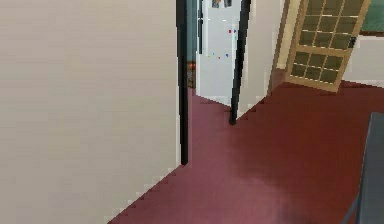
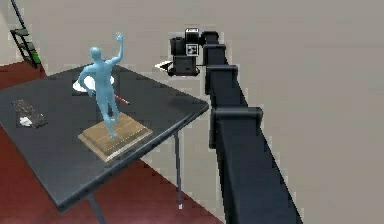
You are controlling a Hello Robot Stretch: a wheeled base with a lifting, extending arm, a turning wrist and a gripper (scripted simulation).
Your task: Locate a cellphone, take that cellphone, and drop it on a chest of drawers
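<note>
A dark slab, cellphone maybe, is spotted across the statue from the end effector. Anything held can't be told.

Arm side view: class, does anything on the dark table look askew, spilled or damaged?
Nothing stands out. The blue statue stands upright on its wooden base, and a small dark object lies flat toward the left end of the table.

Both views are lit evenly and softly. The white room past the doorway is lit most brightly, and the near wall is left duller. Upright edges are shown leaning near the forward view's right
</note>
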